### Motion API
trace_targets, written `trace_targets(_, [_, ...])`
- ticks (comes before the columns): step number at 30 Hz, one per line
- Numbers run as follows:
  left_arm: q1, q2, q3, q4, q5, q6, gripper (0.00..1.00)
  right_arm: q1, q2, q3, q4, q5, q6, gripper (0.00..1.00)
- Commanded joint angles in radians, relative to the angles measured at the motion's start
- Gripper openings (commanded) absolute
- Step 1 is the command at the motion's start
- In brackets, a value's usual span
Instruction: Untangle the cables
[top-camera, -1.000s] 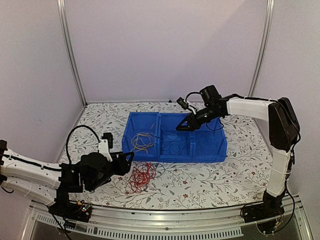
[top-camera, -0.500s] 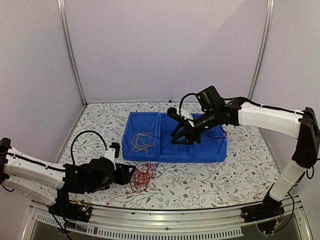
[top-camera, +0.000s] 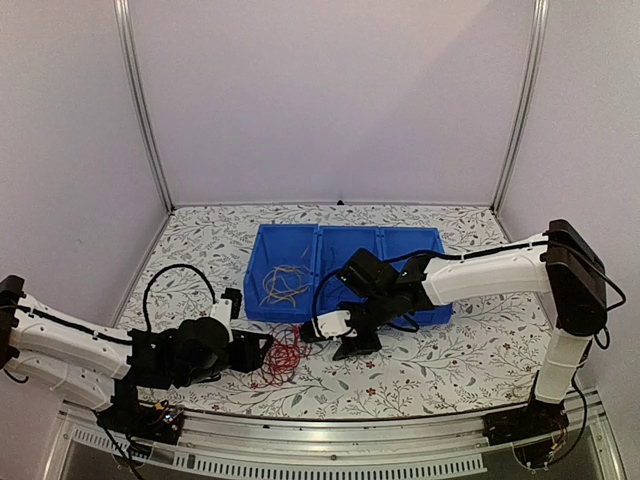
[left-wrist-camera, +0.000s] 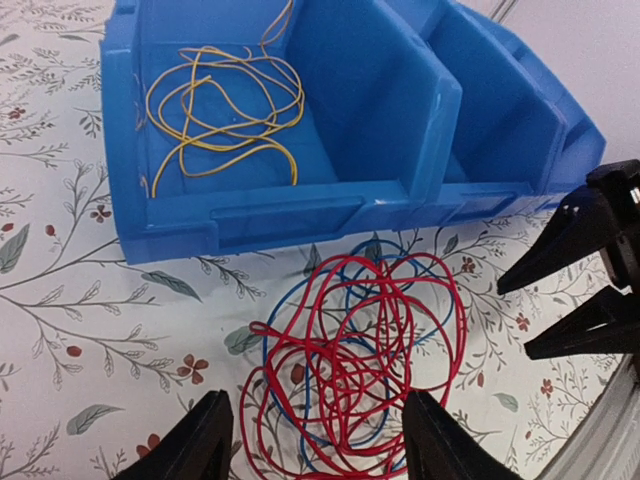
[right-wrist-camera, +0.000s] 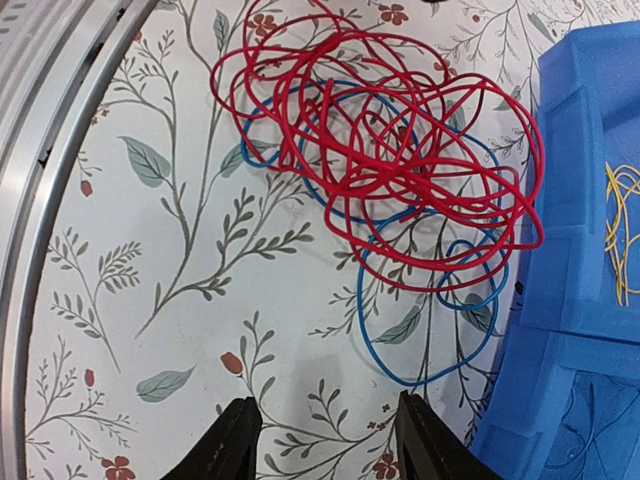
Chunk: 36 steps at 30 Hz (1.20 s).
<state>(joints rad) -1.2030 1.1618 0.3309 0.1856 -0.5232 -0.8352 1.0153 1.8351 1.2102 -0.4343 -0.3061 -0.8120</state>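
Note:
A tangle of red and dark blue cables (top-camera: 285, 352) (left-wrist-camera: 360, 370) (right-wrist-camera: 380, 150) lies on the table just in front of the blue bin (top-camera: 300, 310) (left-wrist-camera: 250, 215) (right-wrist-camera: 590, 90). Yellow cables (top-camera: 283, 283) (left-wrist-camera: 220, 115) rest loose in the bin's left compartment. My left gripper (top-camera: 262, 345) (left-wrist-camera: 315, 425) is open at the tangle's left side, and the near loops lie below its fingers. My right gripper (top-camera: 325, 345) (right-wrist-camera: 322, 425) is open low over bare table just right of the tangle, holding nothing. Its black fingers (left-wrist-camera: 560, 260) show in the left wrist view.
A metal rail (top-camera: 320, 440) (right-wrist-camera: 50, 100) runs along the table's near edge close to the tangle. The bin's front wall stands directly behind the cables. A thick black arm cable (top-camera: 165, 285) loops above my left arm.
My right arm has swung out of the bin and down to the table beside the tangle, its jaws spreading wider. My left gripper has come down beside the red cables.

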Motion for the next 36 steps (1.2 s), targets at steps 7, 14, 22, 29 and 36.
trace_targets(7, [0.013,-0.046,-0.022,0.086,-0.005,0.015,0.59,0.032,0.109,0.01,0.158,0.147,-0.095,0.55])
trace_targets(14, [0.058,0.045,0.035,0.163,0.055,0.053,0.59,0.037,0.16,0.019,0.174,0.162,-0.142,0.36])
trace_targets(22, [0.072,0.268,0.12,0.33,0.2,0.094,0.58,0.055,0.104,0.032,0.102,0.116,-0.127,0.0])
trace_targets(29, [0.073,0.463,0.274,0.262,0.28,0.094,0.53,0.085,-0.114,0.123,-0.107,-0.114,-0.041,0.0])
trace_targets(36, [0.076,0.554,0.268,0.281,0.405,0.016,0.42,0.057,-0.273,0.233,-0.13,-0.085,0.056,0.0])
